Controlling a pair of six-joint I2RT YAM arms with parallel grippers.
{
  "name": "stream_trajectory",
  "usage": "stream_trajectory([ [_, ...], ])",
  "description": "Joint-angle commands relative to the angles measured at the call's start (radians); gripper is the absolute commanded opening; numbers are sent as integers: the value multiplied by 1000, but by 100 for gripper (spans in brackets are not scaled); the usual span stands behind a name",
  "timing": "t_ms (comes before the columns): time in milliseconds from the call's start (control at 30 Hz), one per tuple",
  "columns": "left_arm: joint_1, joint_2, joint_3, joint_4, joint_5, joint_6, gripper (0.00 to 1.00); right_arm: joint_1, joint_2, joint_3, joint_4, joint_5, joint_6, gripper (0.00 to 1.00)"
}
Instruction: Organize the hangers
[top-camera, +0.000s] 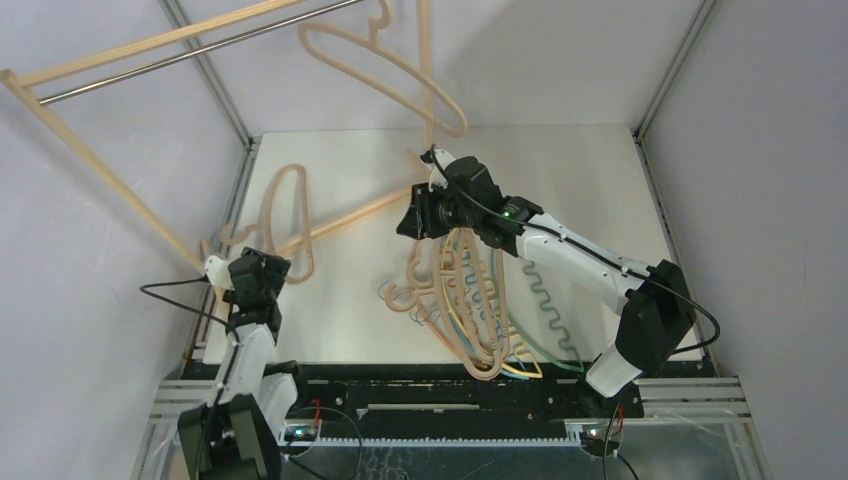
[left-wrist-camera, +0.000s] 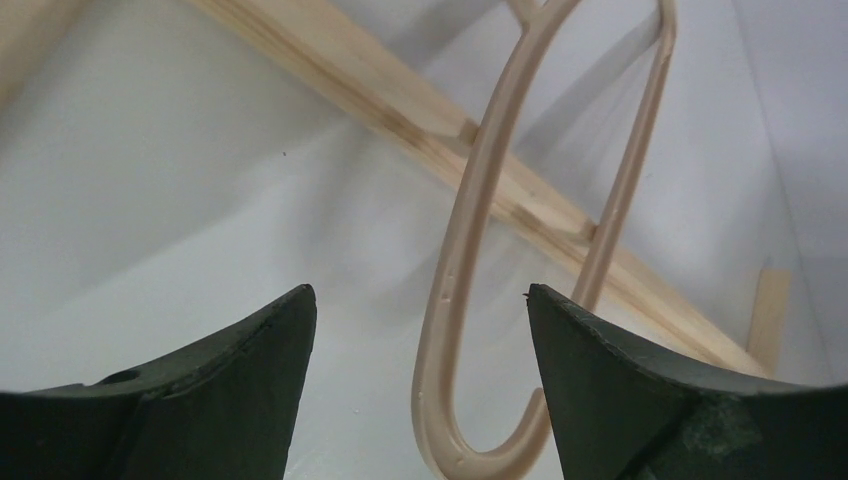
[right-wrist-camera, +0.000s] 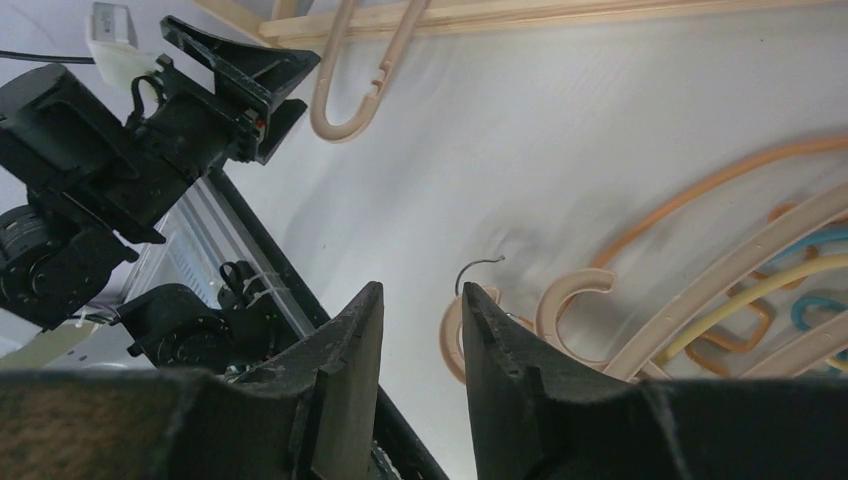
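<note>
- Left gripper (left-wrist-camera: 420, 295): fingers spread wide, gripping nothing. The looped end of a curved light-wood hanger (left-wrist-camera: 447, 300) lies just ahead between them, crossing the light-wood rack's base bar (left-wrist-camera: 380, 105).
- Right gripper (right-wrist-camera: 422, 290): narrow gap with nothing in it. A pile of light-wood, orange, teal and yellow hangers (right-wrist-camera: 690, 305) lies ahead to its right.

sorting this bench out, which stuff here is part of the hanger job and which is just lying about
Job:
- hanger pile by the right hand
- hung wooden hanger at the top
- lying wooden hanger before the open left hand
- metal rail

Just there:
- rack frame
- table
- black cable
</note>
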Motion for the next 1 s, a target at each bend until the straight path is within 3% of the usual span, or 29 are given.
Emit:
stream_trajectory([
  [0,21,102,-1,179,133,-6,82,-13,-39,-7,45,-15,4,42],
  [333,22,218,-9,310,170,-19,82,-54,-38,-32,68,-46,9,42],
  [633,22,337,-53,422,204,-33,67,-64,-45,-49,82,-56,19,41],
  [800,26,352,-60,465,232,-38,52,-68,-57,-74,90,-53,26,40],
  [967,27,357,-60,487,270,-38,23,-71,-66,-92,98,-48,31,39],
])
